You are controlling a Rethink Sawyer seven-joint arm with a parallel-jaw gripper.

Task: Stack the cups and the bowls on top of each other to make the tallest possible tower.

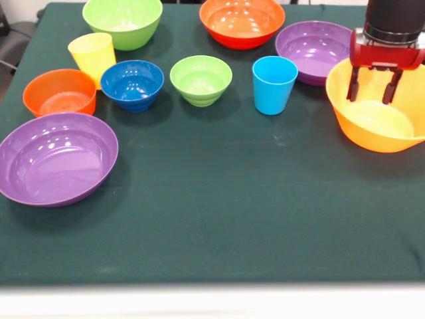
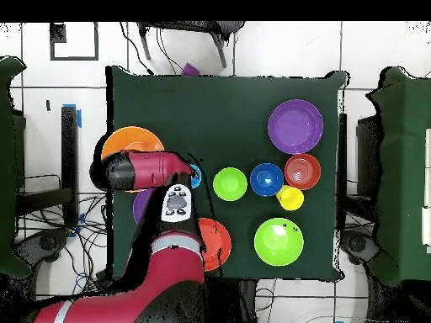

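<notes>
A Sawyer arm reaches down over the right end of a green-covered table [image 1: 219, 219], its gripper [image 1: 374, 85] hanging just inside the large orange bowl [image 1: 378, 116] — the two dark fingers [image 1: 354, 83] spread apart and holding nothing. The orange bowl sits upright, open side up, at the table's right edge in the front view, touching or nearly touching a purple bowl [image 1: 312, 48] behind it. Nothing is stacked: every piece stands alone on the cloth. A light blue cup [image 1: 273, 83] stands upright near the middle, with a small green bowl [image 1: 200, 80] and a dark blue bowl [image 1: 132, 84] to its left in a loose row. The yellow cup [image 1: 93, 56] stands just behind the dark blue bowl, beside a small red-orange bowl [image 1: 60, 93]. A second, wider purple bowl [image 1: 56, 159] lies nearest the camera at left. Along the far edge sit a large green bowl [image 1: 123, 20] and a red-orange bowl [image 1: 242, 21]. From overhead, the red arm [image 2: 151, 171] covers part of the orange bowl — and most of the farther purple one.
</notes>
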